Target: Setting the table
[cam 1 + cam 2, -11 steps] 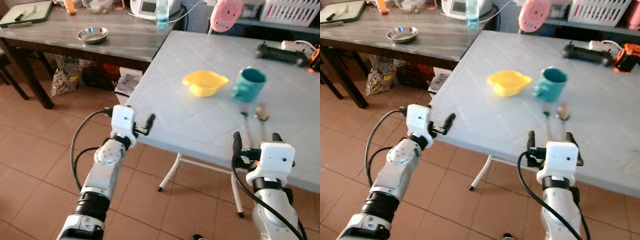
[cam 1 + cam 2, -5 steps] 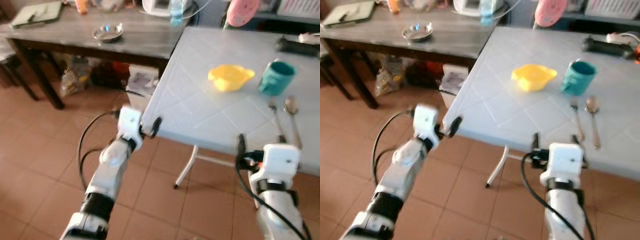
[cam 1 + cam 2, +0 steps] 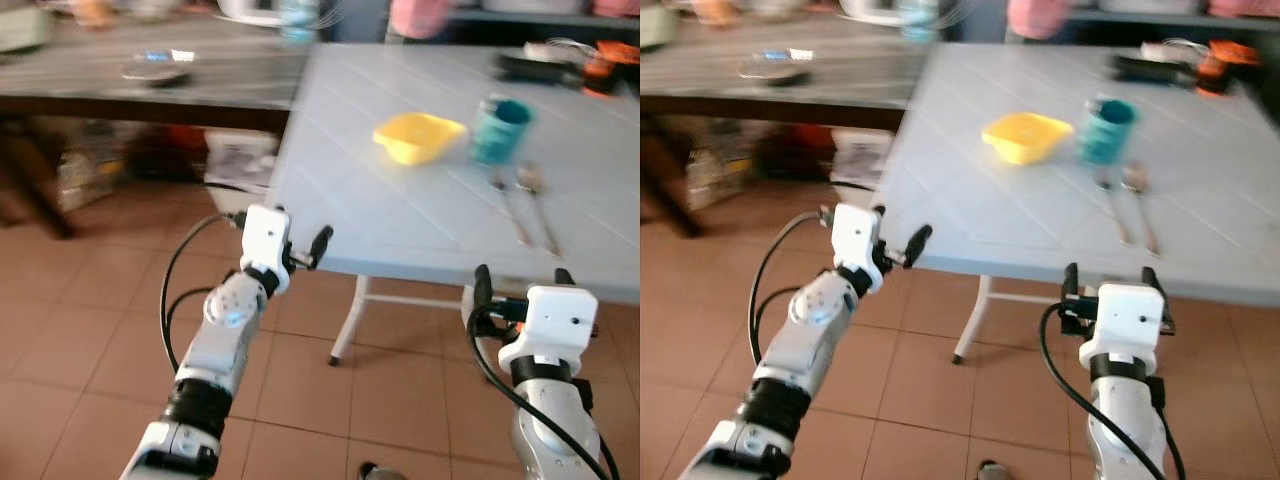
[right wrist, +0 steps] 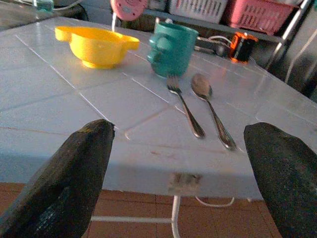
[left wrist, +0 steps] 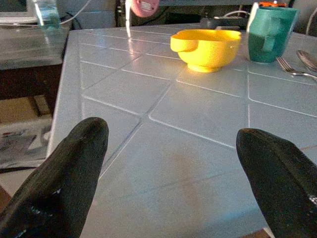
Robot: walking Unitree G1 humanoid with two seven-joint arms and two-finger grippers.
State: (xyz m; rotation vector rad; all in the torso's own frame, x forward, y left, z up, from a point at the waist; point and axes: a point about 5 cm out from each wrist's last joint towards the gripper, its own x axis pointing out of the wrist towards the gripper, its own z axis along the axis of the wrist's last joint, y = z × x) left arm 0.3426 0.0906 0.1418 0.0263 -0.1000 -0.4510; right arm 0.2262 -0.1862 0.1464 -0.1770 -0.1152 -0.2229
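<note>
The fork and the spoon were seen lying side by side on the white table, just in front of the teal mug. Their long handles were pointed back toward the near edge of the table, almost straight at the right gripper. That gripper was held just above and in front of the edge, with its two black fingers spread wide and nothing between them. The left gripper was also held open and empty, near the table's left corner. The yellow bowl was set just left of the mug, further in on the table. The fork and spoon were judged to be nearer the right arm, so a reach forward and down would be needed.
</note>
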